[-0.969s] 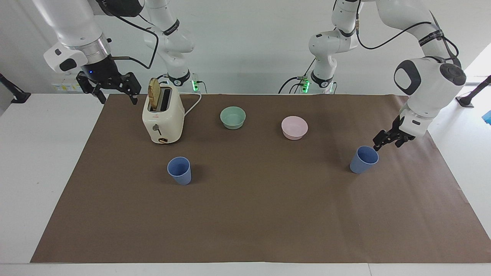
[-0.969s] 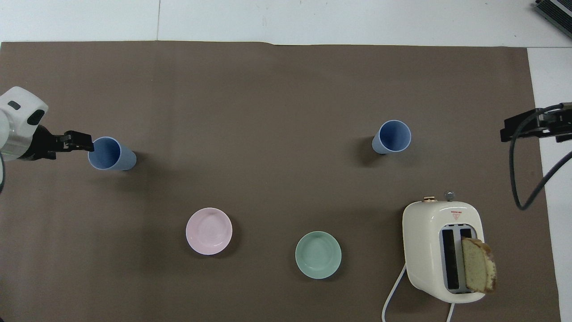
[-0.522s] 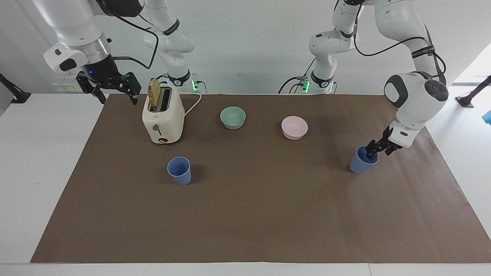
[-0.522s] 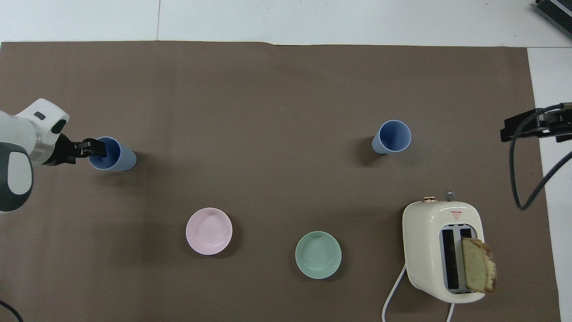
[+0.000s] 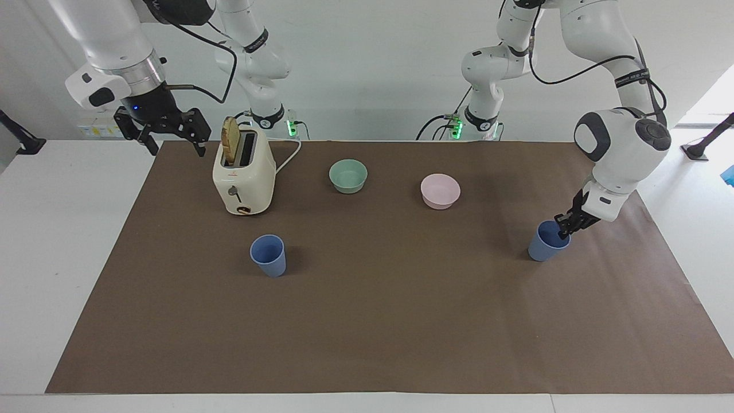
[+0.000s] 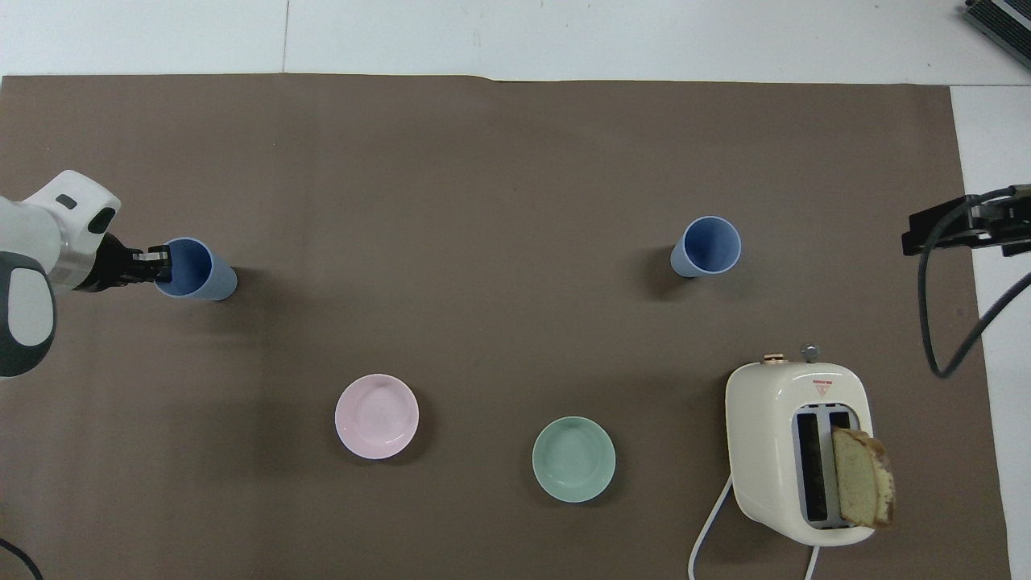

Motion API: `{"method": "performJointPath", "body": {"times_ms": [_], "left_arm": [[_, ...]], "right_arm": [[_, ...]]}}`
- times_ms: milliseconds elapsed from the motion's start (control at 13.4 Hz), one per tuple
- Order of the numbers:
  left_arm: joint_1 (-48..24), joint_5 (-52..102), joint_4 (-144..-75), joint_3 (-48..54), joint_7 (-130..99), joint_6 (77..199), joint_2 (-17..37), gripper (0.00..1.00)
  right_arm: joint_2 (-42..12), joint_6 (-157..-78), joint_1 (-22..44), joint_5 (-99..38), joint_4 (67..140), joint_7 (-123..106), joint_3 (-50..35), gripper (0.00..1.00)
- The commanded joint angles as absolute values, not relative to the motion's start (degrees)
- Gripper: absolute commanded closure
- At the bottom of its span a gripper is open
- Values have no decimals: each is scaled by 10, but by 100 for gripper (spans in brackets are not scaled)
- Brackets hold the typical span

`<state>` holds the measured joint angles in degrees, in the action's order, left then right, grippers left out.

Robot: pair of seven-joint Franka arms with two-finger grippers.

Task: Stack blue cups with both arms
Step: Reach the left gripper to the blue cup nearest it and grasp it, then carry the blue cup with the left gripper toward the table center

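Blue cup rim sits pinched in the left claw.

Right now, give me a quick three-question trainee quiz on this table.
1. True or false: the left gripper is shut on the rim of a blue cup.
2. What sticks out of the toaster?
3. Which bowl is nearer the free blue cup: A green bowl, B pink bowl?
Key: 1 true. 2 a slice of bread. 3 A. The right gripper waits open beside the toaster.
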<state>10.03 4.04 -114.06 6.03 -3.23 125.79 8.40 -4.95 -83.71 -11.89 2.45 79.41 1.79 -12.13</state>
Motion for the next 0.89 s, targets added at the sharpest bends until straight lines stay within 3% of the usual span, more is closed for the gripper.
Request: {"method": "performJointPath", "body": {"times_ms": [0,298,596,820], "left_arm": [[102,66,-1091,60,-40,1196,84,100],[72,83,-1030,90,-155,1136,76,100],[-44,79,-1029,93,-306,1164,82,100],[-137,74,-1034,92,-419,1250,123,100]], "right_arm": [[-39,-848,-127,20,809,5,-124,0],[-39,-847,-127,21,809,6,-124,0],[-39,-848,-127,21,809,6,-124,0],[-39,-847,-127,21,809,6,-124,0]]}}
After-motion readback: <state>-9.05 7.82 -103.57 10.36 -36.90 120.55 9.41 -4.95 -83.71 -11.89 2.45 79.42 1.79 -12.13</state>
